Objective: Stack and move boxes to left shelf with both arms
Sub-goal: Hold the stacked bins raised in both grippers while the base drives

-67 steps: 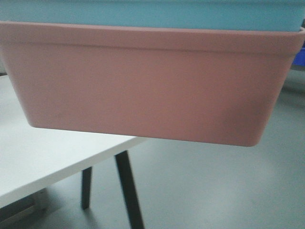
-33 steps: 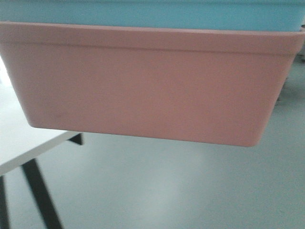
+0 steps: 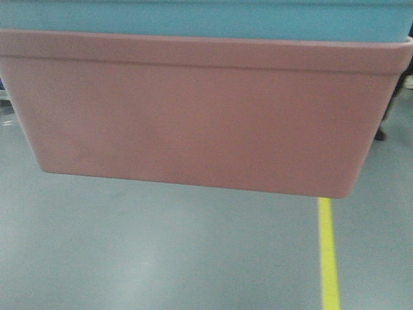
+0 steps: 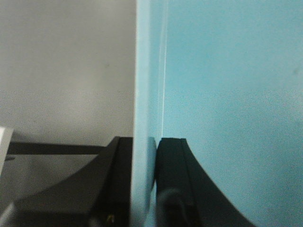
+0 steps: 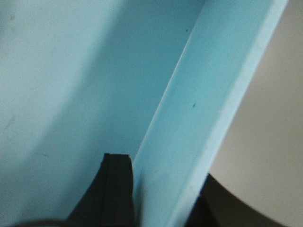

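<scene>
You've lost the table from front view; yellow floor line (image 3: 328,252) shows. Left pincer (image 4: 146,184) and right pincer (image 5: 160,198) each clamp blue bin (image 4: 227,94) wall, pink bin (image 3: 193,110) beneath.

No writing, label, brand or number can be read in any view. In the front view the salmon pink box (image 3: 193,110) and the light blue box (image 3: 193,19) nested in it show plain, unmarked walls, and both wrist views show only bare blue plastic. The one marking is a plain yellow line (image 3: 328,252) painted on the grey floor (image 3: 129,245), toward the lower right of the front view, and it carries no characters.
</scene>
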Tool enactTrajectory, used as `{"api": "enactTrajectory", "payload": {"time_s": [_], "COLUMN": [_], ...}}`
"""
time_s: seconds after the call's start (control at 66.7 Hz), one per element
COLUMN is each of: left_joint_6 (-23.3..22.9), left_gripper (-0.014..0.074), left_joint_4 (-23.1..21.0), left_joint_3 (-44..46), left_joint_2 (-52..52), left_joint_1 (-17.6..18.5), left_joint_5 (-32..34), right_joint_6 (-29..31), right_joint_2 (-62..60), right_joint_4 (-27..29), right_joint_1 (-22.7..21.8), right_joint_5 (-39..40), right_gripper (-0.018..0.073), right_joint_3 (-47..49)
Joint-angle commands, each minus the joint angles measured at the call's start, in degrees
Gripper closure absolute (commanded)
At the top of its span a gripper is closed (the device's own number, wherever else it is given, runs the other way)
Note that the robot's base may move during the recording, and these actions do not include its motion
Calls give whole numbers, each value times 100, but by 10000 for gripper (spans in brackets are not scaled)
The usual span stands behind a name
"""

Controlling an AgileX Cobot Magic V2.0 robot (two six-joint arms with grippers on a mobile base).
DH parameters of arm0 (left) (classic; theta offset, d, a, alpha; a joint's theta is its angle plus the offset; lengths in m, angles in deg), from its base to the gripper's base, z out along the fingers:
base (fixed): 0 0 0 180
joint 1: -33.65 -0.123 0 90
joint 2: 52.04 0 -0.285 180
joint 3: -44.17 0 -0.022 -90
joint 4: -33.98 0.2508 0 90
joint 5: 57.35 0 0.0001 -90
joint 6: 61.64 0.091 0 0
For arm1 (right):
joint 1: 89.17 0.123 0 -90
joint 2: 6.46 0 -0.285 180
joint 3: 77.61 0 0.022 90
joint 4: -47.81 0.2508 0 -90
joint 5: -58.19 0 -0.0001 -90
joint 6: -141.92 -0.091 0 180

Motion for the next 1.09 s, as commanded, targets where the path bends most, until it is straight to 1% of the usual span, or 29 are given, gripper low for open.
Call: {"api": "enactTrajectory", "payload": {"time_s": [0.0, 1.08], "left_joint_6": [-56, -56], "left_gripper": [599, 599], "left_joint_4": [-809, -809], "left_joint_3": [247, 247], "left_joint_2": [-233, -233], "left_joint_1": [222, 222], "left_joint_5": [1255, 1255], "right_joint_6": [-30, -30], "right_joint_2": [-177, -177], "right_joint_4": [525, 525], "right_joint_1": [183, 183], "right_joint_5": [1435, 1429], "right_gripper": [504, 504], "right_joint_3": [274, 274]}}
